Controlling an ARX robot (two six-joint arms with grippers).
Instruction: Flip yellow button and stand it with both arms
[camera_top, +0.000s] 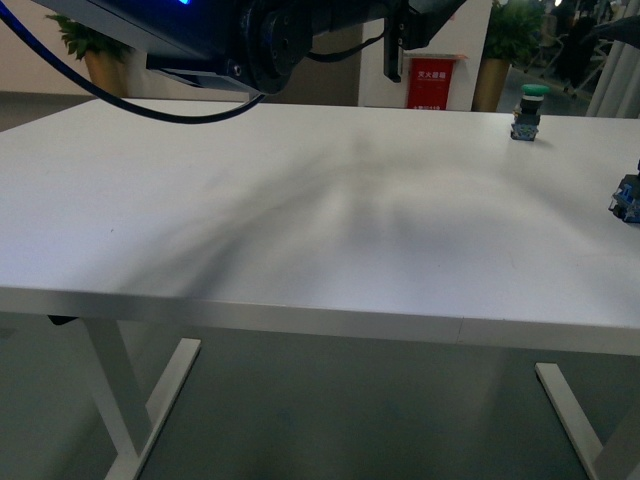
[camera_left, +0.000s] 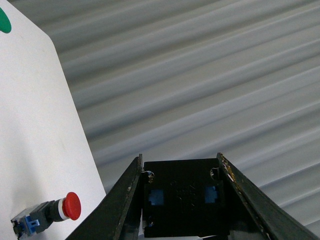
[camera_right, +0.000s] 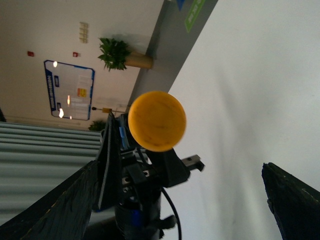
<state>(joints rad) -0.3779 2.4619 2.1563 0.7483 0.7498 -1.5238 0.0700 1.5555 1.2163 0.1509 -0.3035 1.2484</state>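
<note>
My left pincer (camera_left: 180, 159) is narrowed onto the yellow button (camera_right: 157, 121). It grips the dark blocky base on 2 sides and holds the button in the air, off the table (camera_top: 300, 220). The round cap points away from my left wrist and straight at my right wrist camera. My right pincer (camera_right: 180, 167) gapes wide and holds nothing. The cap shows ahead of its 2 fingers (camera_right: 292, 200), between them and touching neither. In the front view my arms (camera_top: 250, 40) are raised above the table's far side. The green button (camera_top: 530, 108) stands upright at the far right. The red button (camera_left: 50, 214) stands upright near the table's edge.
</note>
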